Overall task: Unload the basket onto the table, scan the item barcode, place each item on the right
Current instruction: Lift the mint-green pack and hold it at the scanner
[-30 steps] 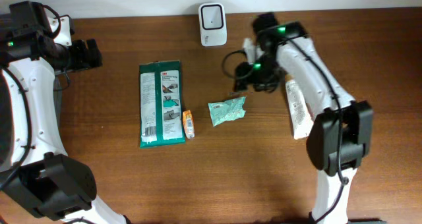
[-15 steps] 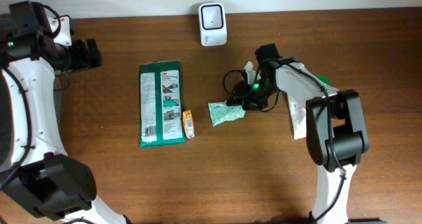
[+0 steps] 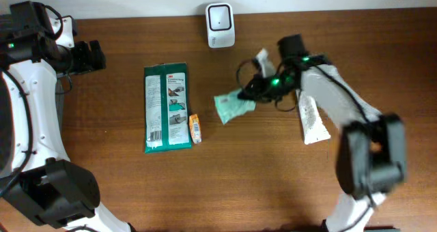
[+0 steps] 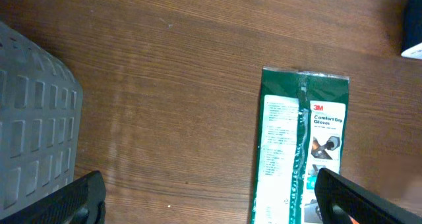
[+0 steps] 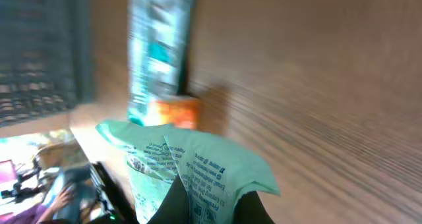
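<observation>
The item, a light green printed packet (image 3: 231, 106), hangs just off the table in the middle, pinched at its right edge by my right gripper (image 3: 255, 92), which is shut on it. In the right wrist view the packet (image 5: 198, 165) folds over the two dark fingers of that gripper (image 5: 211, 207). The white barcode scanner (image 3: 220, 17) stands at the back edge, up and left of the packet. At the far left my left gripper (image 3: 92, 56) is open and holds nothing; in its wrist view the gripper (image 4: 214, 204) hovers over wood, with the grey bin at the left and the green glove pack at the right.
A dark green 3M glove pack (image 3: 167, 107) lies left of centre, with a small orange item (image 3: 195, 128) by its right edge. A white tube (image 3: 312, 116) lies under the right arm. A grey ribbed bin (image 4: 33, 118) shows at the left.
My right gripper came down to the green packet, shut on its edge and lifted it slightly up and back. The left arm has stayed still.
</observation>
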Robot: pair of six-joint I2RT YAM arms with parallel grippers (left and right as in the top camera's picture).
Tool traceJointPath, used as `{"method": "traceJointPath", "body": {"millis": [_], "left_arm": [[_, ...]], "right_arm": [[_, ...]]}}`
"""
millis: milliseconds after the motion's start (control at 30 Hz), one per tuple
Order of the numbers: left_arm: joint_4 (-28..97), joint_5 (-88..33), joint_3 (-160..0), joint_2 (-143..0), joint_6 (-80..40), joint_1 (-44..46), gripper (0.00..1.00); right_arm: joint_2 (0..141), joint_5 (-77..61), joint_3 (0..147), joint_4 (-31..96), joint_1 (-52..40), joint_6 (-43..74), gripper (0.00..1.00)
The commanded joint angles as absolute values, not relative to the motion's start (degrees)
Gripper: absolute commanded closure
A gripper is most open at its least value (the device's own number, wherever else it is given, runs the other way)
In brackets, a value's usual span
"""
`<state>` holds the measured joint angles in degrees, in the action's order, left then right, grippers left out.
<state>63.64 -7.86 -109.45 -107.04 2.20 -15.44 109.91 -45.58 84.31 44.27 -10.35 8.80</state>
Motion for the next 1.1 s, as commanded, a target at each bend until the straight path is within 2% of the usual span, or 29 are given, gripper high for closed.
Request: {"method": "traceJointPath", "body": {"millis": [0,133,333,400,533,600,667,767,933,1000,1067], "left_arm": [[63.57,-7.64,-109.80,-106.72,3.07,-15.44,0.01],[63.57,-7.64,-109.80,-106.72,3.07,-15.44,0.01],[63.57,-7.64,-109.80,-106.72,3.07,-15.44,0.01],[63.57,-7.64,-109.80,-106.72,3.07,-15.44,0.01],[63.57,-7.64,-109.80,-106.72,3.07,-15.44,0.01],[63.57,-7.64,-109.80,-106.72,3.07,-15.44,0.01],[63.57,-7.66,-109.80,-106.72,3.07,-15.44,0.01],[63.57,-7.66,-109.80,-106.72,3.07,-15.44,0.01],[63.57,-7.64,-109.80,-106.72,3.07,-15.44,0.01],[63.57,-7.64,-109.80,-106.72,3.07,-15.44,0.01],[63.57,-7.64,-109.80,-106.72,3.07,-15.44,0.01]], "right_arm": [[96.33,-46.83,84.55,44.16,-8.64,11.09,0.96],[85.32,-39.11,84.55,47.37,-8.45,17.08,0.96],[83.57,-36.93,85.97,47.99,-9.56,18.52,0.96],[86.19,-28.34,92.68,52.05,-12.40,18.37,0.96],[99.77,-7.05,115.72,60.51,-18.46,13.56,0.96],[106.78,10.52,120.97,55.37,-20.91,11.25,0.96],[112.64,22.02,120.97,44.25,-22.76,2.66,0.96],[120.31,29.45,120.97,28.69,-24.21,-10.55,0.96],[130.89,31.97,120.97,2.72,-25.08,-31.35,0.96],[135.66,30.92,120.97,-9.98,-25.28,-43.75,0.96],[137.67,28.42,120.97,-12.62,-25.39,-46.37,0.96]]}}
